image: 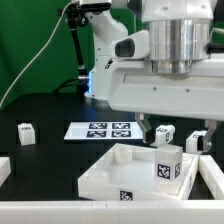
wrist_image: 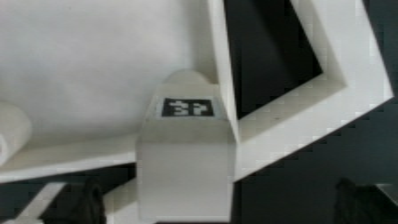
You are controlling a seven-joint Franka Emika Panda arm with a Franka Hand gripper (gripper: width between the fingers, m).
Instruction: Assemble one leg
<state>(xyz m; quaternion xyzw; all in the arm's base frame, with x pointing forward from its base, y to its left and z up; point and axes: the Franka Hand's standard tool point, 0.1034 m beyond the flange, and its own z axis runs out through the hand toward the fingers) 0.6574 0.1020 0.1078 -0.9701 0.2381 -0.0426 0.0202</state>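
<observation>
Tray (image: 105, 170), nearest, carries one leg (image: 167, 165) upright at its corner, apparently seated; gripper (image: 150, 128) above it, state unclear; other legs remain loose.

Small white plastic block-like leg (image: 167, 164) (wrist_image: 187, 150) with black-and-white marker tag stood upright at the white tray's 3 o'clock corner.

Marker board (image: 102, 129) beyond white tray-like piece (image: 100, 174)
</observation>
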